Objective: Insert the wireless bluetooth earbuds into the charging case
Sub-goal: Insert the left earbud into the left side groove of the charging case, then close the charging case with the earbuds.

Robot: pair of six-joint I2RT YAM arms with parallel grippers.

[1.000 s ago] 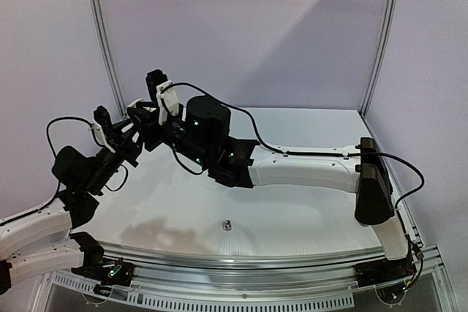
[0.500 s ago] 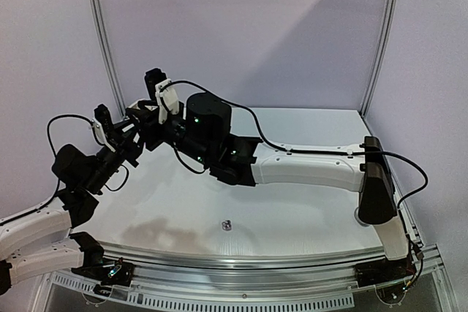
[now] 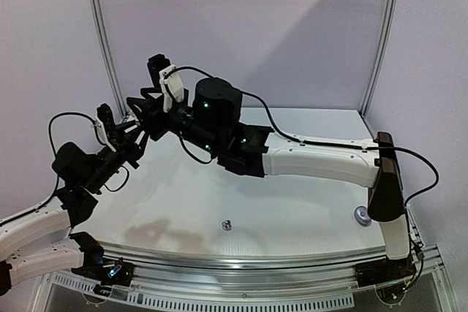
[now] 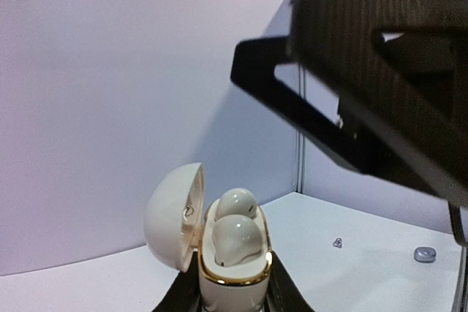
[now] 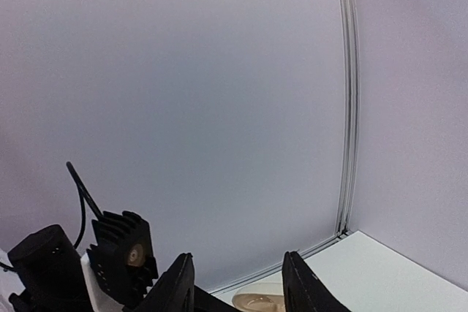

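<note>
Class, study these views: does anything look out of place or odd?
One small grey item lies loose on the table, front middle, another grey item by the right arm, both far from the open case held up in the left fingers.

Right arm (image 3: 314, 162) lifts its pincer (image 3: 142, 111) higher over the table (image 3: 292, 210) at far left; the elbow swings rightward, uncovering a small grey object (image 3: 361, 215) near the right edge.

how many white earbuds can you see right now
2. Both sit in the open case held by the left gripper: front earbud, rear earbud behind it. Others may be hidden.
</note>
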